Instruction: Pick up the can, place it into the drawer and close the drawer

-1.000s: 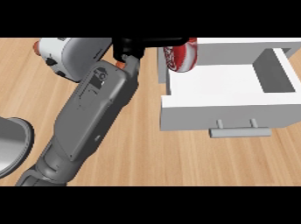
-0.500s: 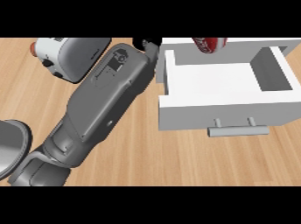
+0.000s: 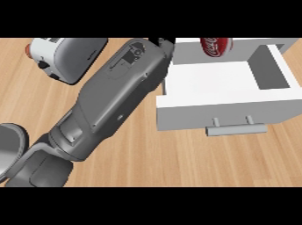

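Over the last second the can [image 3: 217, 46] has gone from the drawer's [image 3: 231, 112] left wall, where it sat against my left robot hand [image 3: 166, 41], to above the back of the open drawer. It now shows at the very top of the head view, with white drawer floor in front of it. My forearm [image 3: 111, 101] has swung with it and lies slanted across the worktop [image 3: 179, 162] from the lower left towards the drawer's rear left corner. Only a dark sliver of the robot hand shows beyond the wrist, cut by the top edge. That sliver is to the left of the can, and where they touch is out of view. I take the can to be still held up over the drawer, and lowering it, letting it go and closing the drawer are what is left. The drawer is pulled well out and its handle [image 3: 236, 129] faces me with nothing on it. The can is red with white lettering. Only its near part is in view, so I cannot say whether it stands upright or is tilted. My right robot hand is not in the picture. A toaster [image 3: 66, 55] sits off to the left, well apart from the drawer.
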Controlling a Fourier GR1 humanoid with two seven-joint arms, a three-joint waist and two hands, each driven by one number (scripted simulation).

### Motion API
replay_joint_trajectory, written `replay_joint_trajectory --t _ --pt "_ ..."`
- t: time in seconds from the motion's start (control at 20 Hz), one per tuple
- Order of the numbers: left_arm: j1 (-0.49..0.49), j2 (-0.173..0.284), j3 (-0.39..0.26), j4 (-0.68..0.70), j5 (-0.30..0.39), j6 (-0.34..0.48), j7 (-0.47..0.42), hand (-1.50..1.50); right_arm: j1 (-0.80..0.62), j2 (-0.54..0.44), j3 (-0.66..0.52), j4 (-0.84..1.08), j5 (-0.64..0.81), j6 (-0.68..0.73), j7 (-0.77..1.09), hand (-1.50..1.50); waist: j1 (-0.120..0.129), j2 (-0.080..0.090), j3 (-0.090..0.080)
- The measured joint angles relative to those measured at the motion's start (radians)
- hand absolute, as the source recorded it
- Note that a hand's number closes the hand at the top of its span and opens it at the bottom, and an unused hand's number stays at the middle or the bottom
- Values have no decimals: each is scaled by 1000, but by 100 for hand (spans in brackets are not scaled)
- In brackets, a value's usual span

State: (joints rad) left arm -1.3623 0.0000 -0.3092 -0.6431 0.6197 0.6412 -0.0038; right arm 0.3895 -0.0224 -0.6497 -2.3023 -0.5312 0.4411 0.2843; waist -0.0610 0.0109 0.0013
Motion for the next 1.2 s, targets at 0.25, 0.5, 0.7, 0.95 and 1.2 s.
replay_joint_trajectory --t 0.25,0.5,0.7,0.95,1.2 --pt "-31 0 -65 57 80 30 -27 150 -5 -5 -5 -2 -14 -2 14 -150 -12 1 0" --pt "-14 0 -122 106 142 30 -74 150 -2 -13 -16 1 -28 11 15 -150 -21 4 0" --pt "-20 0 -184 128 182 61 -81 -150 -16 -15 -12 2 -17 10 18 -150 -25 5 1" --pt "-34 0 -239 153 227 106 -82 -150 -27 -13 -9 18 -11 12 14 -150 -29 6 1" --pt "-26 0 -269 169 271 130 -111 -150 -45 -19 -10 20 -6 6 19 -150 -32 9 1"
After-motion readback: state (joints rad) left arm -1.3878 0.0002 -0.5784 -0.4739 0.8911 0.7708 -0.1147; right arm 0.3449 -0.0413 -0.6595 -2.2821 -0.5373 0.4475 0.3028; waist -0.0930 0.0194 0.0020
